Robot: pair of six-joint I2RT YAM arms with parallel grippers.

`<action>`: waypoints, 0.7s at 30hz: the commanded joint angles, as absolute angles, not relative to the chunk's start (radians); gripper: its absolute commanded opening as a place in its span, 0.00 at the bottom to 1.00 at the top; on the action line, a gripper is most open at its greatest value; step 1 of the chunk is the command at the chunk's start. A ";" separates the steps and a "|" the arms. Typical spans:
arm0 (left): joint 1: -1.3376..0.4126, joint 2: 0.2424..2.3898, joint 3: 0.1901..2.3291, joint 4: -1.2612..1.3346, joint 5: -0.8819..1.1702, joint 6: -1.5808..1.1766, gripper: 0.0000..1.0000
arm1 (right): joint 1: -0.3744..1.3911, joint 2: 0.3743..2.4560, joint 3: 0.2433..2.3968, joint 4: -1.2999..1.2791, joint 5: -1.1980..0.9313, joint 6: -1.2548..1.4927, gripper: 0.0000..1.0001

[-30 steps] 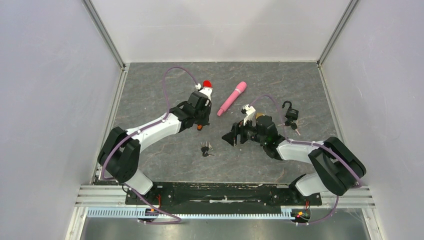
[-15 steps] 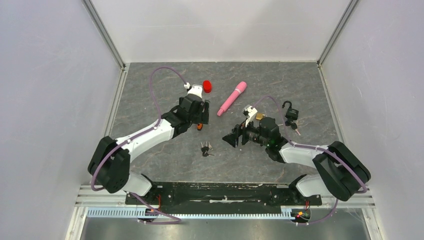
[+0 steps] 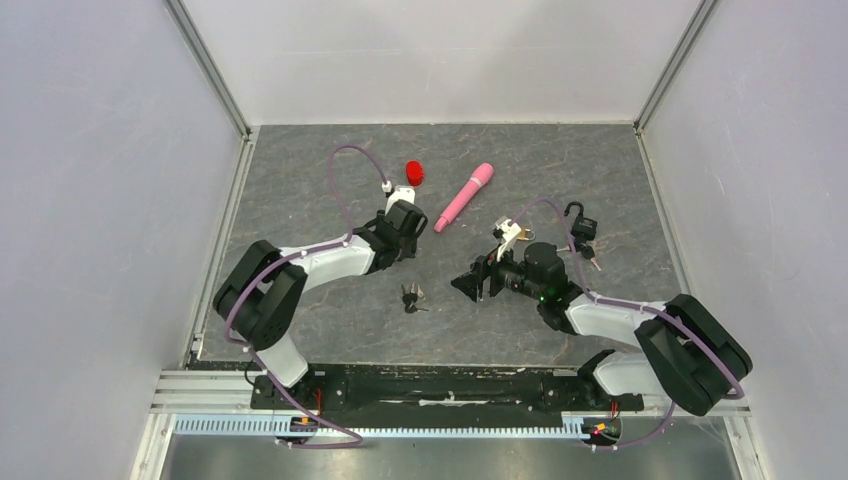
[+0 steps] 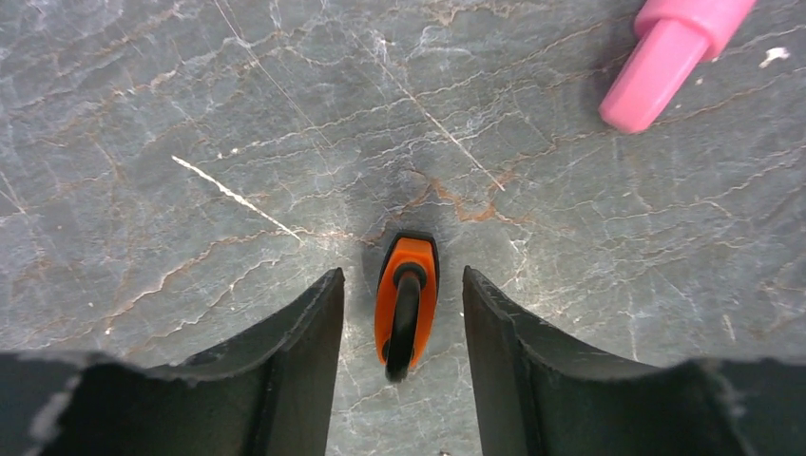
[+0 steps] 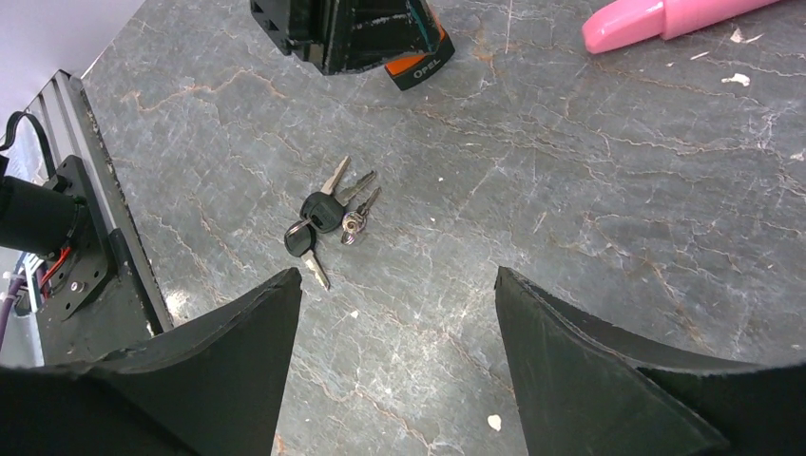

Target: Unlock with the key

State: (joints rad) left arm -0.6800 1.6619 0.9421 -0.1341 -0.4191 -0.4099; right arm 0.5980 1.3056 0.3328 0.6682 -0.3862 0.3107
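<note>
Padlock [image 3: 580, 228] near right edge of tabletop [image 3: 300, 150], well apart from key bunch [image 5: 328, 217]. Bunch lies toward near edge, about midway, just ahead of right tool [image 5: 397, 275], spread wide, empty. Left tool [image 4: 401, 285] spread astride orange fob [image 4: 407, 299] (OPEL on it), no contact either side.

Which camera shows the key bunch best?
Right wrist: the key bunch lies large and unobstructed, individual keys distinguishable. Top external shows it only as a small dark cluster. Left wrist does not show it.
</note>
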 commanded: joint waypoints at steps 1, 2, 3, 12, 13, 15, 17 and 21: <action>-0.684 1.712 0.957 -0.081 -0.473 -0.480 0.52 | 0.592 1.265 0.321 0.682 -0.370 0.297 0.77; -0.684 1.720 0.955 -0.080 -0.476 -0.485 0.50 | 0.592 1.260 0.320 0.680 -0.368 0.296 0.77; -0.684 1.725 0.954 -0.080 -0.478 -0.491 0.48 | 0.592 1.258 0.320 0.678 -0.365 0.296 0.77; -0.674 1.664 0.966 -0.139 -0.405 -0.499 0.09 | 0.597 1.265 0.331 0.640 -0.351 0.266 0.76; -0.660 1.645 0.974 -0.154 -0.357 -0.505 0.05 | 0.600 1.265 0.337 0.629 -0.343 0.260 0.76; -0.629 1.606 0.977 -0.170 -0.258 -0.517 0.02 | 0.614 1.264 0.347 0.608 -0.323 0.246 0.76; -0.598 1.557 0.976 -0.174 -0.157 -0.520 0.02 | 0.628 1.265 0.356 0.593 -0.308 0.240 0.76; -0.512 1.476 0.985 -0.197 0.092 -0.521 0.02 | 0.652 1.260 0.372 0.570 -0.277 0.240 0.75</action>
State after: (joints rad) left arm -0.5884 1.5913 0.9424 -0.2039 -0.1764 -0.4831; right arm 0.6315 1.2758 0.3256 0.5865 -0.3233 0.2649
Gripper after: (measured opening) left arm 0.309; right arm 0.753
